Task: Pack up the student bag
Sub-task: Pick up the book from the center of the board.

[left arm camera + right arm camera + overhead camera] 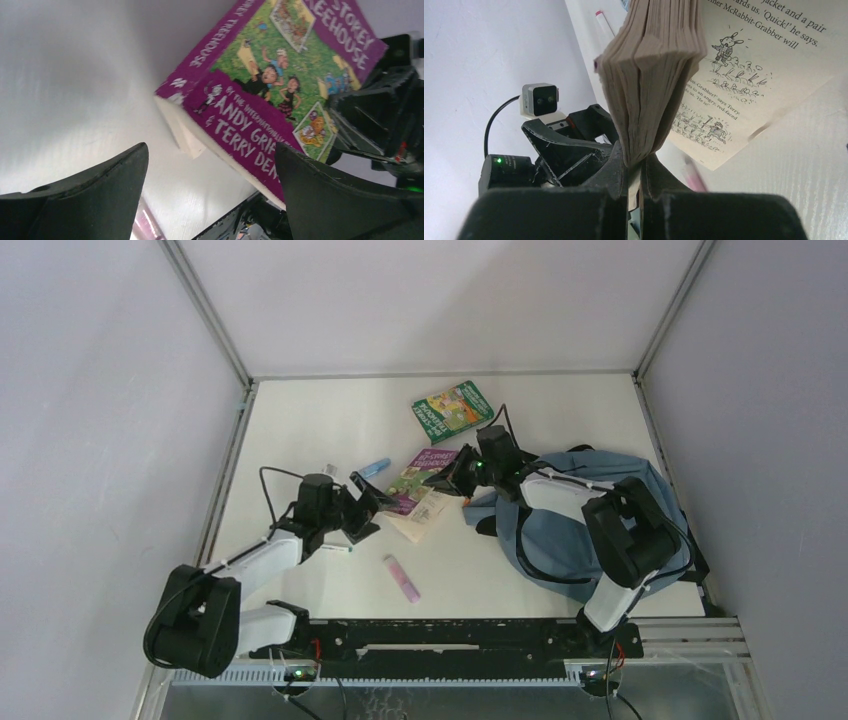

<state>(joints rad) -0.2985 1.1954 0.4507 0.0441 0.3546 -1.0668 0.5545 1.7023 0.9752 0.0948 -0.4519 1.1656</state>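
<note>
Left gripper [211, 150] up close: curved matte black fingers [100, 195] spread wide with nothing between them, glossy purple paperback [280, 75] just ahead, title lettering readable from this wrist. Right gripper [640, 160] is clenched on a thin edge of that book, rough tan pages fanning above its tips beside a printed page with rabbit drawings. Only the top view shows the soft dusty-blue student bag [555, 535], slumped right behind the right gripper, under its arm.
</note>
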